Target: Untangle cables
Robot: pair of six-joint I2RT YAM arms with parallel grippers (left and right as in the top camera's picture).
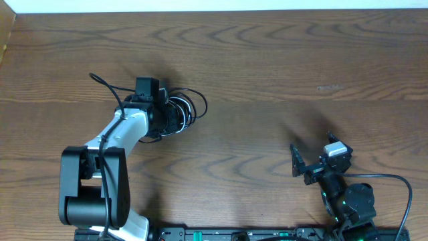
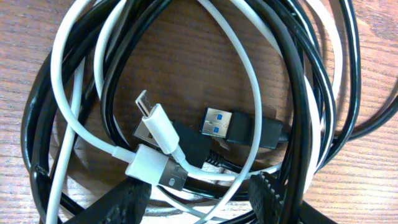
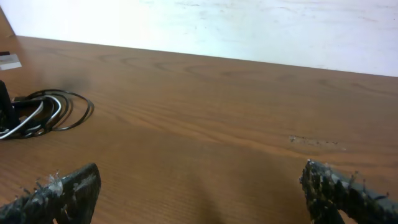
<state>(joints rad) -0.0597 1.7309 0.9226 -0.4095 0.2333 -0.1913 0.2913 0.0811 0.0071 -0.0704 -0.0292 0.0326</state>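
Wooden table; coiled cables, white plug tip up-left.

black cable and white cable lie coiled together in one flat tangled bundle on the bench, left of centre, loops interleaved, with the white USB-C and USB-A plugs and black blue-tongued USB-A plug all inside the coil.

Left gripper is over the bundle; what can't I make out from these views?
Overhead: the left gripper covers most of the cables.
Left wrist: their loops run off the frame edges; which one lies under which is unclear.
Right wrist: they are tiny and cut off by the left edge.
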